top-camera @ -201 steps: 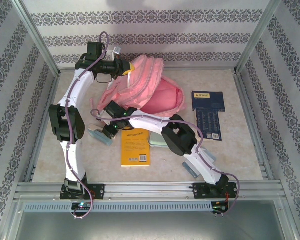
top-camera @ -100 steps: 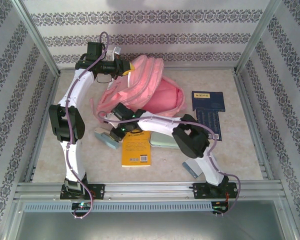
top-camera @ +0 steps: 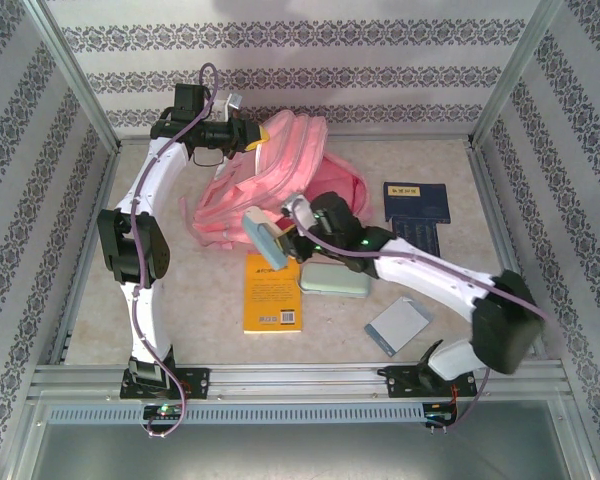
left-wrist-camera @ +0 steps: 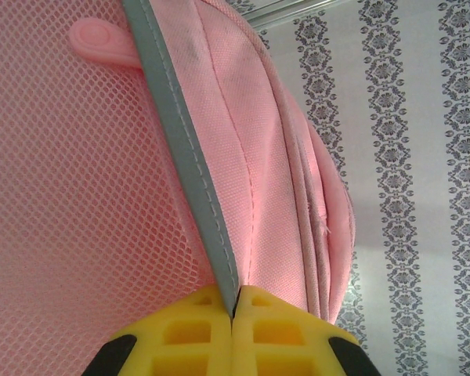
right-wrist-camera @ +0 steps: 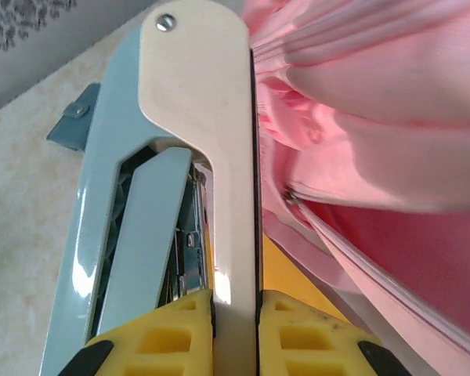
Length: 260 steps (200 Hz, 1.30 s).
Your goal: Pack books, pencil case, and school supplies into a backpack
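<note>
At the back of the table [top-camera: 470,290], just left of centre, the left fingers [left-wrist-camera: 243,313] are clamped shut on the grey edging strip [left-wrist-camera: 180,133] of the large pink fabric backpack [top-camera: 300,165]. Nearer, the right fingers [right-wrist-camera: 268,315] pinch the cream plate of a pale blue and cream stapler [top-camera: 263,238], held tilted just beside the backpack's near edge, over the top of the yellow-orange paperback book [top-camera: 272,298]. A mint-green oblong pencil case [top-camera: 335,281] lies just right of the paperback. Flat dark navy books [top-camera: 417,203] lie further right, and a thin grey-blue pad [top-camera: 397,325] lies near the right arm's base.
</note>
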Each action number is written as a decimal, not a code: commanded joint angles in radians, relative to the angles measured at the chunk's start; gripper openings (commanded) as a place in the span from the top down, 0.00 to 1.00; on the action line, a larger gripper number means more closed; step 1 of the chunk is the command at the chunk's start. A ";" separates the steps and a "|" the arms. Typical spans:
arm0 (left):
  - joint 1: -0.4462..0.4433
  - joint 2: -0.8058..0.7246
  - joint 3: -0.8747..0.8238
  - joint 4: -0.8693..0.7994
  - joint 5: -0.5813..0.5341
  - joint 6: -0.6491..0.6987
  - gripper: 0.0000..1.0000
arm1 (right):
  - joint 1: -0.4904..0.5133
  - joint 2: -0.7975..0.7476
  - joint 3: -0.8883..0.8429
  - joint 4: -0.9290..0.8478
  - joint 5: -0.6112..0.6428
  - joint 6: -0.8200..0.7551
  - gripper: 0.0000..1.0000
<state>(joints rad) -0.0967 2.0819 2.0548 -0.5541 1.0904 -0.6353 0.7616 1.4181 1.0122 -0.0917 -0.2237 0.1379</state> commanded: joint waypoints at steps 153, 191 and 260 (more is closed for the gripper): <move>-0.043 -0.144 -0.023 0.044 0.163 0.077 1.00 | -0.433 -0.330 -0.185 0.089 0.072 0.320 1.00; -0.043 -0.164 -0.051 0.088 0.231 0.075 1.00 | -0.438 -0.171 -0.127 0.139 -0.132 0.375 1.00; -0.041 -0.171 -0.063 0.158 0.292 0.049 1.00 | -0.382 0.148 0.084 0.092 -0.202 0.424 1.00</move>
<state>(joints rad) -0.1299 2.0140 1.9869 -0.5346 1.2461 -0.5858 0.3470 1.5089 1.0016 -0.0330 -0.3931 0.5453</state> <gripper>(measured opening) 0.055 0.157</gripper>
